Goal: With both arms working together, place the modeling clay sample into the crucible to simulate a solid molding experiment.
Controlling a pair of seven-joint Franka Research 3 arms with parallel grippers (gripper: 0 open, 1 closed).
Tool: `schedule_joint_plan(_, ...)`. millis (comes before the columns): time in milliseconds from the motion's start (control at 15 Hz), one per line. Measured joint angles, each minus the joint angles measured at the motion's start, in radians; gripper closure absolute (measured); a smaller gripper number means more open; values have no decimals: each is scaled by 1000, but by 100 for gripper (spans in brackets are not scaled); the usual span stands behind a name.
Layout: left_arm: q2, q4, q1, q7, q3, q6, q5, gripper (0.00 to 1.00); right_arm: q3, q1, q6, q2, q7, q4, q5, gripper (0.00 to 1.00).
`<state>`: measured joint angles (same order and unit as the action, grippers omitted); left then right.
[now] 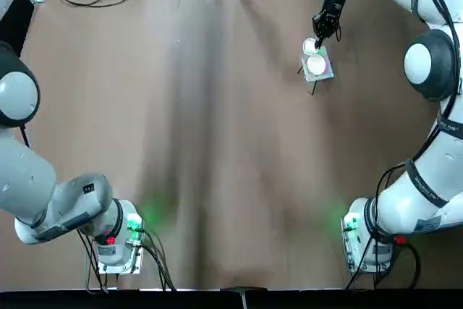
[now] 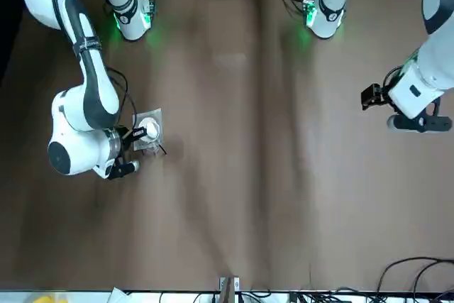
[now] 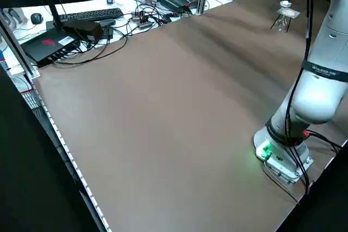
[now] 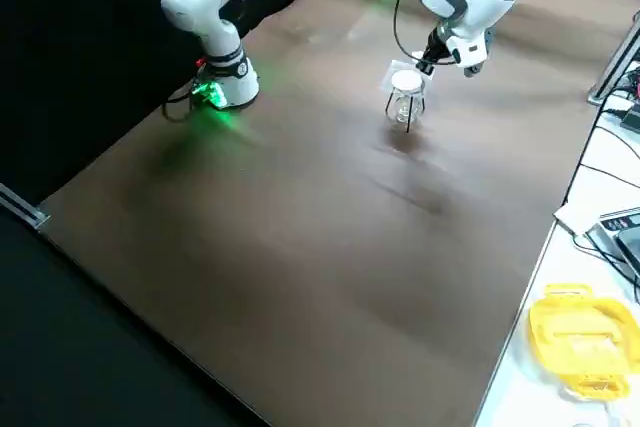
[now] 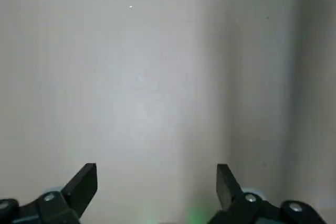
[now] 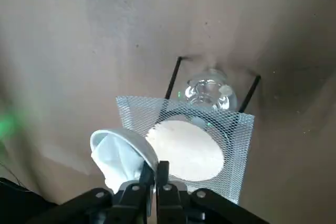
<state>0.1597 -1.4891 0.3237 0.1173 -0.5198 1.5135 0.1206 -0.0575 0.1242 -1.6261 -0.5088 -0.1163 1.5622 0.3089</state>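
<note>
My right gripper [image 6: 156,174] is shut on the rim of the crucible [image 6: 122,153], a small white cup at the edge of a grey mesh pad [image 6: 239,129]. The pad's own white round ceramic centre shows beside it. From overhead, the right gripper [image 1: 318,40] is at the table's far right, with the crucible [image 1: 311,46] just behind the white centre. The modeling clay sample is out of view. My left gripper [image 5: 156,187] hangs open over bare table on the left side [image 2: 418,122], holding nothing.
The mesh pad rests on a thin black-legged stand with a glass burner [image 6: 207,90] under it. Cables, a keyboard and boxes [image 3: 98,20] line the far edge beyond the brown table [image 1: 217,142]. The arm bases [image 1: 119,240] stand at the near edge.
</note>
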Motion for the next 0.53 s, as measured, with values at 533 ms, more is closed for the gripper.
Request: schedule_joint_plan(533, -120, 1, -394, -18, 538, 1, -159, 0, 4, -59, 0, 0, -141, 41, -5, 94)
